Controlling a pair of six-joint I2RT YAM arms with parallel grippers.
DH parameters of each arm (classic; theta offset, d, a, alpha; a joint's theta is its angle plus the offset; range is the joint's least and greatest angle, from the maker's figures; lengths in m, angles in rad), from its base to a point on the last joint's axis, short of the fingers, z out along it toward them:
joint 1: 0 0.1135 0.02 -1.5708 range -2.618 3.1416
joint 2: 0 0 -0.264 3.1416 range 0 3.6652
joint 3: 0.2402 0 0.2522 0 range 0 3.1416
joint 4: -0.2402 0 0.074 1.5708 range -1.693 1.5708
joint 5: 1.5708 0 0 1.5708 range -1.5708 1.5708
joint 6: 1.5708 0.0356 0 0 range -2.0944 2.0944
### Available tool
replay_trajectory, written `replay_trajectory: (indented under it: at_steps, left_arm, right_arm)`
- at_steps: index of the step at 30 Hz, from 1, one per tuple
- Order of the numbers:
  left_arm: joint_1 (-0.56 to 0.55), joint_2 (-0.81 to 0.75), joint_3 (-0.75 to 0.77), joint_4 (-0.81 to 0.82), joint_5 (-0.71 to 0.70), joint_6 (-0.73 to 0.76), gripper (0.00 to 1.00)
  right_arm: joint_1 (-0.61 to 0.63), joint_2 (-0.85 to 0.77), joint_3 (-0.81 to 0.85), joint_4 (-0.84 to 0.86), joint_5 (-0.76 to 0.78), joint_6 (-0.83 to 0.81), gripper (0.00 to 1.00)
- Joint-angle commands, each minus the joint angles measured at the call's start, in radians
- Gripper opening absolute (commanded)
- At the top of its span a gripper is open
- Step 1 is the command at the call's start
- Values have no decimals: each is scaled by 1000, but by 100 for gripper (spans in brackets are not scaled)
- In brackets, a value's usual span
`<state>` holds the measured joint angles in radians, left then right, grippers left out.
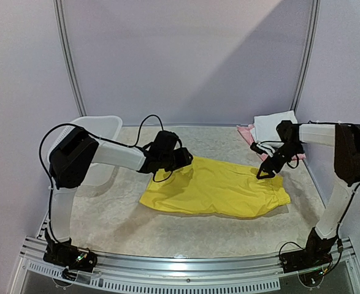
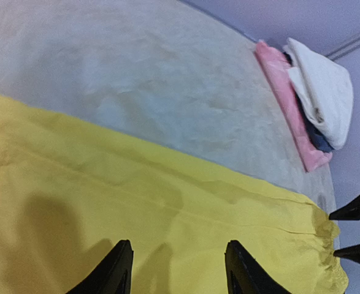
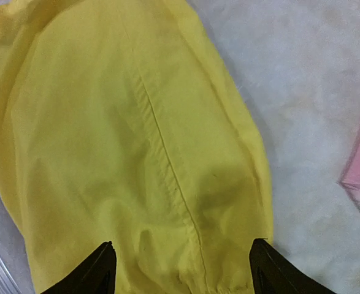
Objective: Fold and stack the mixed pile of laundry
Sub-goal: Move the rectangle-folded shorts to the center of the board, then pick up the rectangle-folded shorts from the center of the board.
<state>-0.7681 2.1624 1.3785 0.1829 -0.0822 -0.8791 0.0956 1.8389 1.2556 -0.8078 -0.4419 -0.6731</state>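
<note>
The yellow shorts (image 1: 216,188) lie spread flat in the middle of the table. My left gripper (image 1: 186,160) hovers over their far left corner, jaws open and empty; its wrist view shows yellow cloth (image 2: 137,208) between the fingers (image 2: 119,269). My right gripper (image 1: 266,172) hovers over the far right corner by the waistband, open and empty; its wrist view shows the shorts' seam (image 3: 167,165). A folded white garment (image 1: 273,125) lies on a pink cloth (image 1: 248,135) at the back right.
A white plastic basket (image 1: 100,131) stands at the back left, behind the left arm. The folded stack shows in the left wrist view (image 2: 321,98). The right gripper's fingertips (image 2: 357,236) show at that view's right edge.
</note>
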Motion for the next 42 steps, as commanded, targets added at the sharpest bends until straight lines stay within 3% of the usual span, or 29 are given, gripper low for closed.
replay_trajectory:
  at_steps: [1, 4, 9, 14, 19, 26, 30, 42]
  left_arm:
    - [-105, -86, 121, -32, 55, 152, 53]
    - [-173, -37, 206, -21, 152, 215, 53]
    - [-263, 110, 389, 4, 331, 255, 51]
    - [-322, 285, 625, -82, 457, 273, 43]
    - [-347, 488, 845, -170, 510, 192, 39]
    - [-344, 666, 986, -180, 503, 57, 38]
    - [-327, 726, 1014, -225, 482, -26, 38]
    - [-318, 719, 1007, -201, 476, -33, 38]
  right_arm:
    - [-59, -234, -8, -32, -23, 98, 85]
    - [-188, -282, 2, -118, -97, 149, 98]
    - [-450, -223, -19, -210, -231, 128, 99]
    - [-550, -118, 21, -412, -299, 5, 99]
    - [-557, 77, 61, -561, -344, -50, 99]
    - [-549, 219, 42, -500, -329, 2, 98]
    - [-513, 254, 32, -479, -291, 22, 96]
    - [-404, 330, 9, -426, -264, 167, 97]
